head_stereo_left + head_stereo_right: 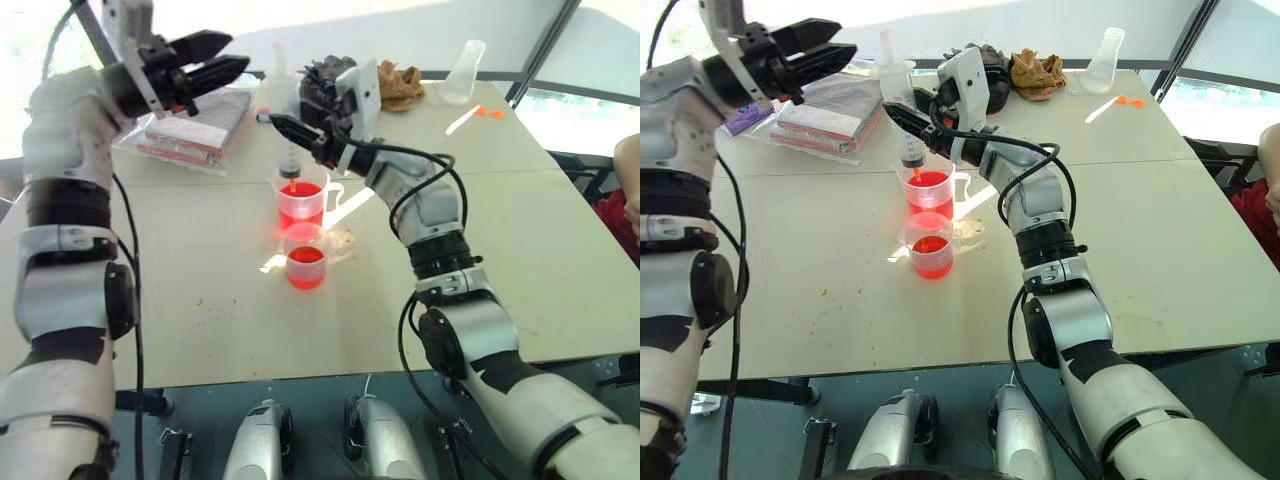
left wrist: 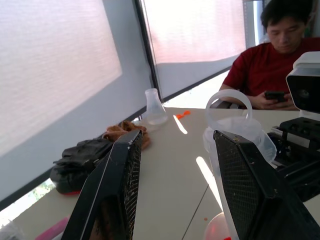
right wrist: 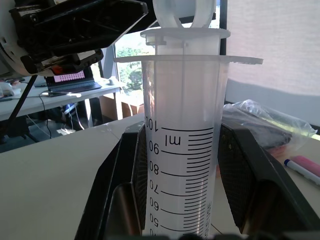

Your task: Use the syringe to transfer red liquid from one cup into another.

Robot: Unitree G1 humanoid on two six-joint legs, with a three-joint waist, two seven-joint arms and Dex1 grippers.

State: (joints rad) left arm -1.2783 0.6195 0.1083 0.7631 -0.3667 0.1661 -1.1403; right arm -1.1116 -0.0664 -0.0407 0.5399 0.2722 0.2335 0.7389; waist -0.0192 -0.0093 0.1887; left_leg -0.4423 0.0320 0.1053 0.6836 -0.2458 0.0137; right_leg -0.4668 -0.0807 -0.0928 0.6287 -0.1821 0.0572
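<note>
Drawing step: right gripper (image 1: pixel 285 128), fingers clamped on the syringe (image 1: pixel 288 140), tip in the measuring cup (image 1: pixel 301 203); left gripper (image 1: pixel 228 58), fingers apart, must next grasp the plunger.

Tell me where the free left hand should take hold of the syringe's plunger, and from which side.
Grip the plunger's white thumb ring at the top. The syringe stands upright with its tip over the taller cup, barrel clamped in the right hand. The open left hand is level with that top, so it should probably come in sideways from the robot's left.
</note>
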